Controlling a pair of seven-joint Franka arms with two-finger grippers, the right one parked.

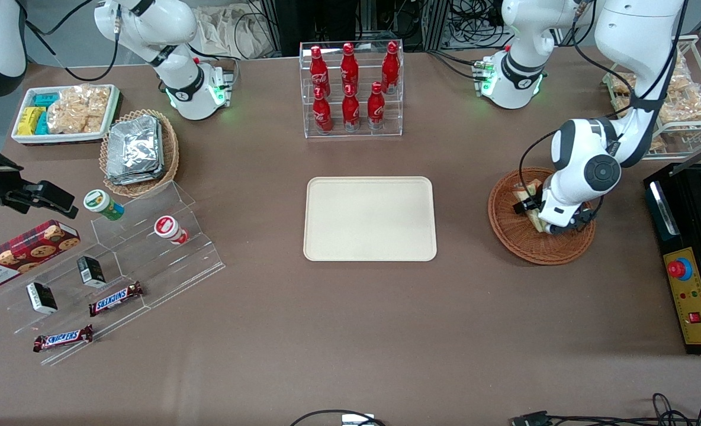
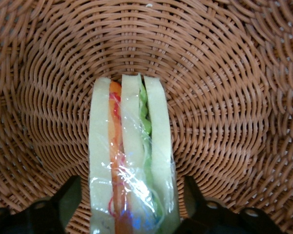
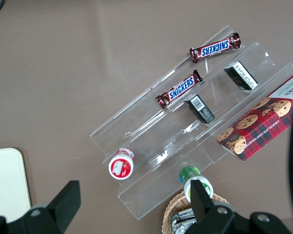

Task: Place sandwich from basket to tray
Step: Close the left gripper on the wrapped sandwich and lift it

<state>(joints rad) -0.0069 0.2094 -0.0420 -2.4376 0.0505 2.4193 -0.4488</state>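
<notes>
jaws point(image 2: 129, 204): apart, flanking sandwich point(image 2: 129, 161), no visible contact | in basket point(image 2: 224, 97)

The working arm point(image 1: 587, 171) is showing glossy white rounded shells, with a dark grey round cap sitting on the joint just above the tool point(image 1: 555, 228). Black cables are looping along its links and down toward the wrist. Its white base point(image 1: 513, 80) is wearing a black ring and glowing green at the sides. The tool is showing black parts under a white housing; its fingers point(image 2: 68, 202) are appearing as matte black, wedge-shaped pieces with small round screw heads.
</notes>
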